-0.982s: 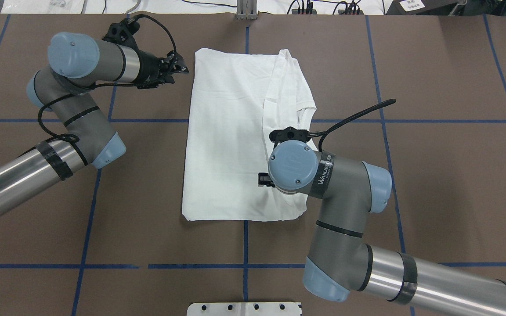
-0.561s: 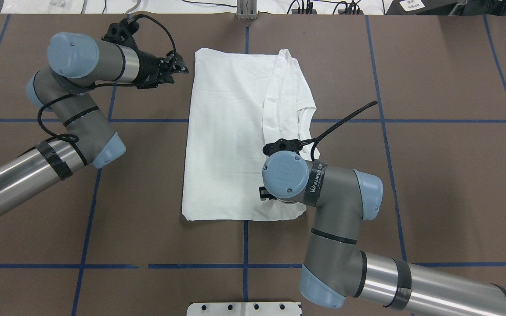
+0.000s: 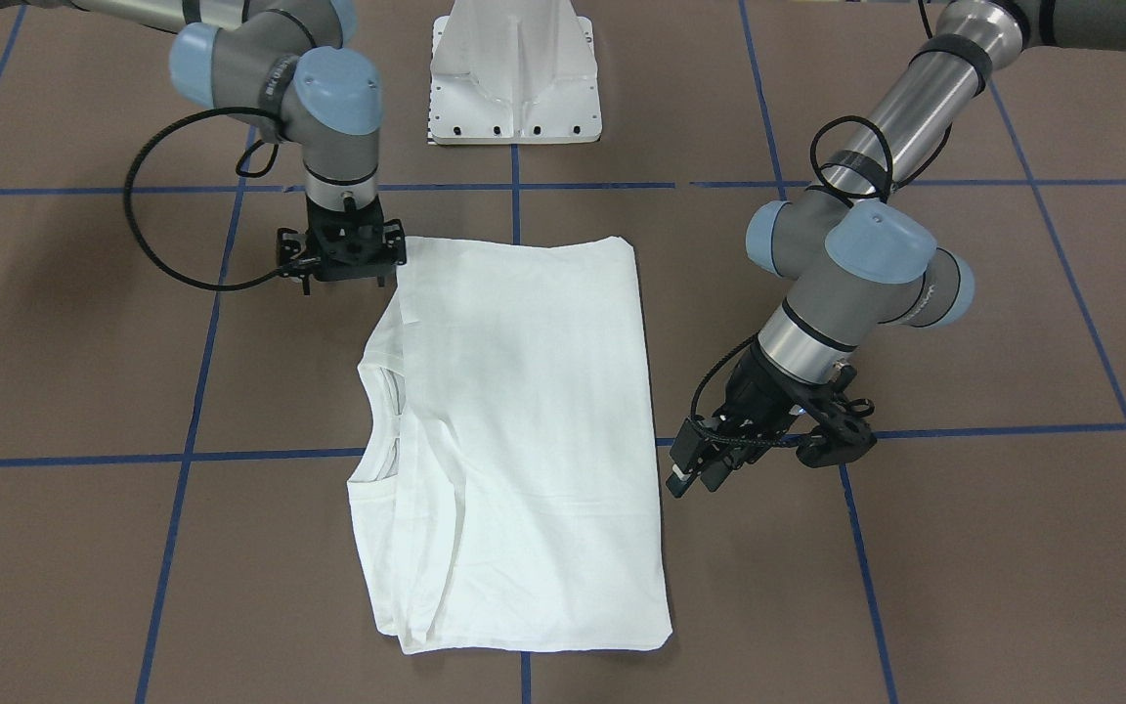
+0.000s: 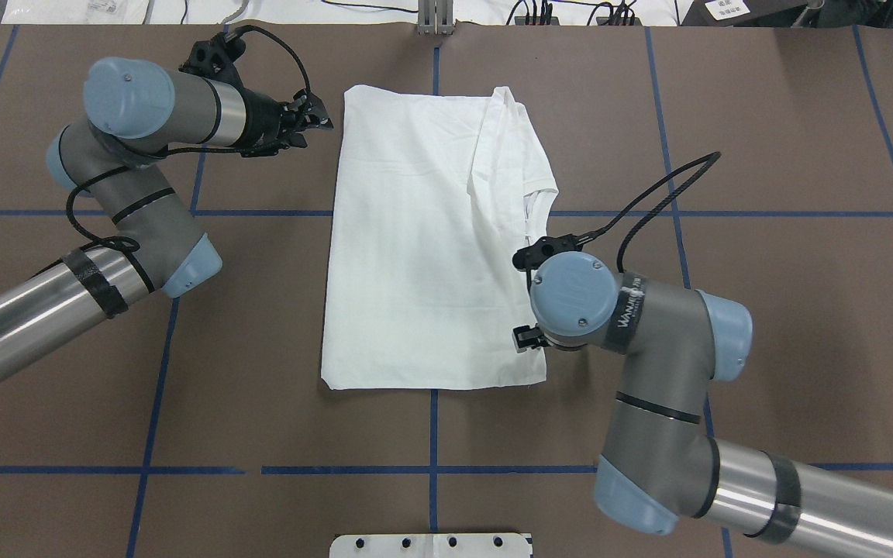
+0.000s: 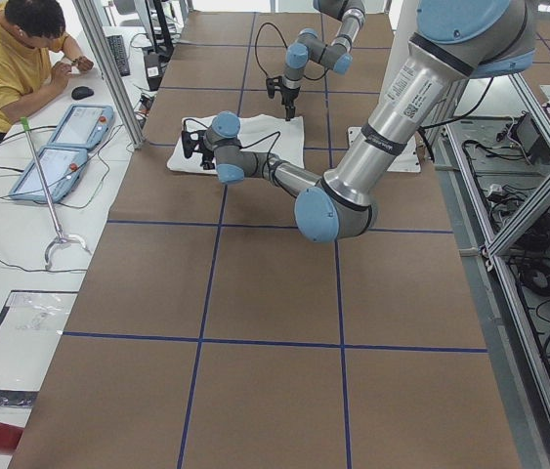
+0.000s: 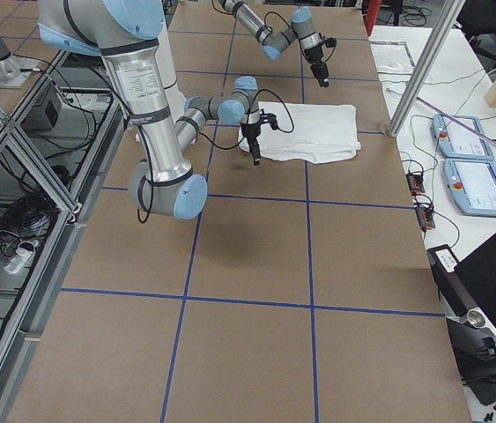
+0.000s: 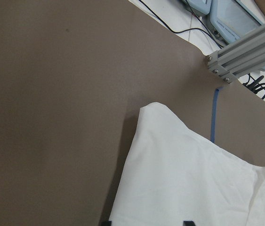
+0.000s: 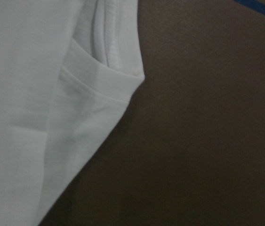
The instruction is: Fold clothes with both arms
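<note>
T-shirt (image 4: 408,256) flat mid-bench (image 4: 764,116), folded to a long strip; cross folds left, I'd say. Left claw (image 4: 321,118) spread, empty, beside a corner. Right claw (image 3: 343,264) over the opposite corner, open and empty.

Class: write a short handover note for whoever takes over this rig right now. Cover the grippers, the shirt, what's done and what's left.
Left gripper: open, empty, beside the shirt's far left edge, not touching.
Right gripper: pointing down at the shirt's near right corner; open.
Shirt: flat, folded into a long rectangle, collar on the robot's right.
Done: lengthwise fold.
Left: probably the crosswise folds.
</note>
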